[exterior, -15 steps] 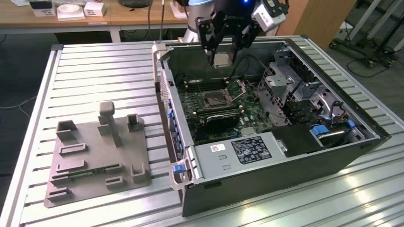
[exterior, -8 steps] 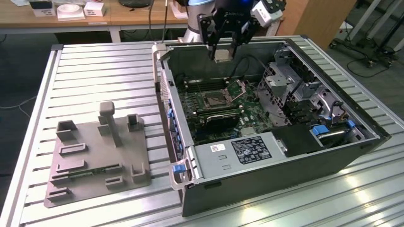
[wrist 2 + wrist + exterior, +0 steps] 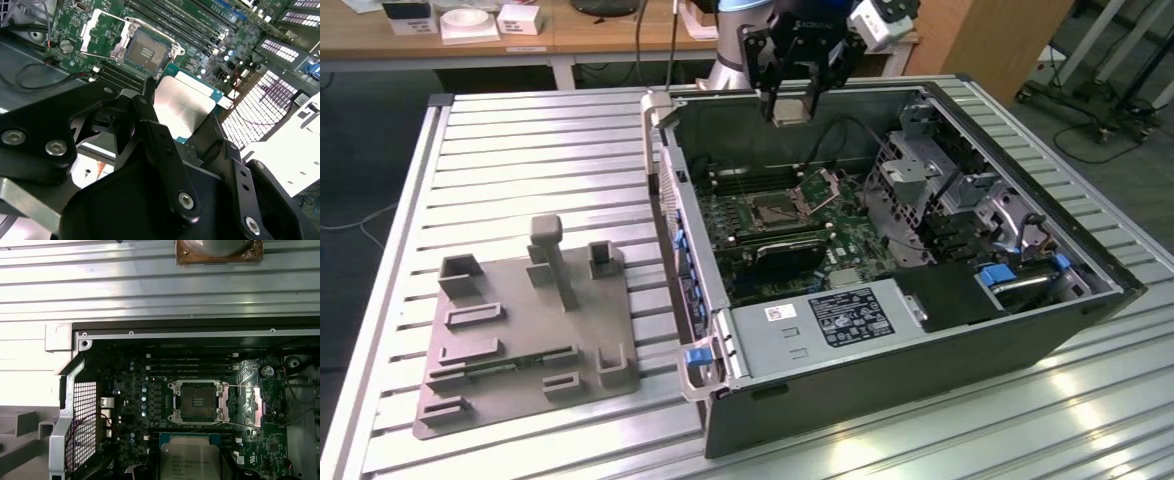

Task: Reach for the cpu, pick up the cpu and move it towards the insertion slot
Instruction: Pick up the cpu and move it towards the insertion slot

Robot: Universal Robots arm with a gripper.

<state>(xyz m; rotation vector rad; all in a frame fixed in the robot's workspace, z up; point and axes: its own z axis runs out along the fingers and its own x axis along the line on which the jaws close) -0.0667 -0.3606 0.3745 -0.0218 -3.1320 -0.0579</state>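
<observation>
My gripper (image 3: 790,108) hangs over the back of the open computer case, shut on the cpu (image 3: 790,114), a small pale square held flat between the black fingers (image 3: 159,131). Both wrist views show the cpu's silvery top (image 3: 181,106) (image 3: 189,461) clamped at its edges, well above the board. The insertion slot (image 3: 771,210) lies on the green motherboard below and a little forward of the chip. Its hinged metal plate (image 3: 825,187) stands open, and the dark square socket (image 3: 148,50) (image 3: 197,401) with its silver frame is uncovered.
The case (image 3: 894,330) lies on its side on a slatted metal table (image 3: 534,160), with tall walls around the board. Memory slots (image 3: 192,365), a drive cage (image 3: 947,185) and a power supply (image 3: 847,318) surround the socket. A grey plastic fixture (image 3: 520,320) stands on the exterior view's left.
</observation>
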